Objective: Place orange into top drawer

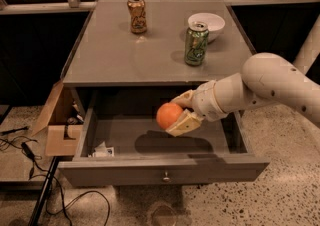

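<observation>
The orange (168, 115) is round and smooth, held between the fingers of my gripper (176, 115) above the inside of the open top drawer (160, 169). The drawer is pulled out, grey, with a small round knob at the centre of its front panel. The gripper is shut on the orange, one finger (184, 122) below it and one behind it. The white arm reaches in from the right. The orange hangs over the middle of the drawer floor and casts a shadow there.
On the tabletop (110, 55) stand an orange-brown can (136, 14), a green can (195, 43) and a white bowl (209, 23). A small white packet (102, 150) lies in the drawer's left front corner. A cardboard box (56, 125) and cables (20, 145) are on the floor at left.
</observation>
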`<action>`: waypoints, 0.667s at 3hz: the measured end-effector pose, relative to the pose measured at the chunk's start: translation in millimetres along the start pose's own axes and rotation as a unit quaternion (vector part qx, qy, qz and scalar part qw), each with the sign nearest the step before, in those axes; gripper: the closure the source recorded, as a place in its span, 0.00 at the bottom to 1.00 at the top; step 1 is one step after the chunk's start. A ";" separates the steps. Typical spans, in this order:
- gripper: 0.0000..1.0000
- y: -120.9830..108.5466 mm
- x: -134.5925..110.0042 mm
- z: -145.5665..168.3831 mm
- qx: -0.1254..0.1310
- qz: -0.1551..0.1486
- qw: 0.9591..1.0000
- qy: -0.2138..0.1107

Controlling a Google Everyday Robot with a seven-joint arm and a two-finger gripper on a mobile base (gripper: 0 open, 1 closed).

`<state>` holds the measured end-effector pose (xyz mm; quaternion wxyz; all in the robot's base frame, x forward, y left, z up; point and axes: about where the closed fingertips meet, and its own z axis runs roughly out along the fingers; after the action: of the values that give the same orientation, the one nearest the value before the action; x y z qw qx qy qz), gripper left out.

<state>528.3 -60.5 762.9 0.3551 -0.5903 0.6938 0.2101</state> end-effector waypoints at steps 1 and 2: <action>1.00 -1.8 27.1 11.3 0.010 -0.025 1.000 0.011; 1.00 -9.6 56.8 23.0 0.022 -0.035 0.999 0.011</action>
<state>540.2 -84.3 706.9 0.3677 -0.6087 0.6808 0.1752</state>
